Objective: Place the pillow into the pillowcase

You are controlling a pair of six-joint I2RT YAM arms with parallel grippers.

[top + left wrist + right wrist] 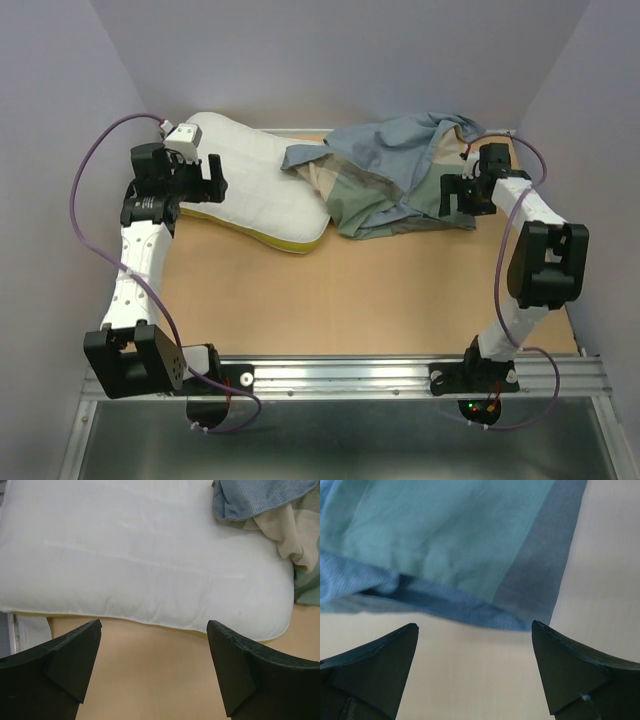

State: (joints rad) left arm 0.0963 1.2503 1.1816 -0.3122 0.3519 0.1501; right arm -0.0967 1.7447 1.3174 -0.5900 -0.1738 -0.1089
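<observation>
The white quilted pillow (255, 180) with a yellow band along its near edge lies at the back left of the table. The crumpled pillowcase (395, 175), grey-blue with green and tan blocks, lies at the back right, its left end over the pillow's right end. My left gripper (205, 175) is open at the pillow's left side; the left wrist view shows the pillow (145, 560) just past the open fingertips (85, 640). My right gripper (462, 195) is open at the pillowcase's right edge; the right wrist view shows the cloth's hem (470, 600) just ahead of it.
The tan table (360, 300) is walled by pale lilac panels at the back and both sides. An aluminium rail (340, 375) with the arm bases runs along the near edge. Purple cables loop beside each arm.
</observation>
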